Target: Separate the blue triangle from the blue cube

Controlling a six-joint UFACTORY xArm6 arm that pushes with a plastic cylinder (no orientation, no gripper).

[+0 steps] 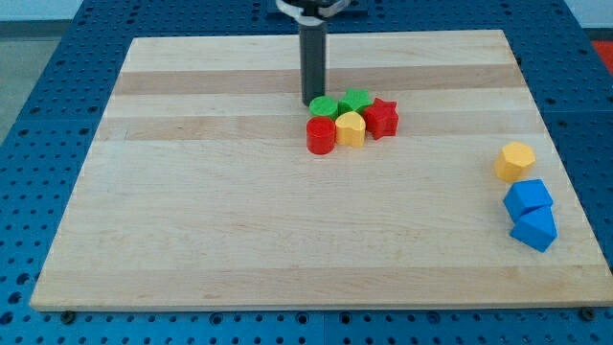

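Observation:
The blue cube and the blue triangle sit touching at the view's right edge of the wooden board, the triangle just below the cube. My tip is far from them, near the view's top middle, right beside the green cylinder on its left.
A yellow hexagon lies just above the blue cube. A cluster sits under my tip: green cylinder, green star, red star, yellow heart, red cylinder. The board rests on a blue perforated table.

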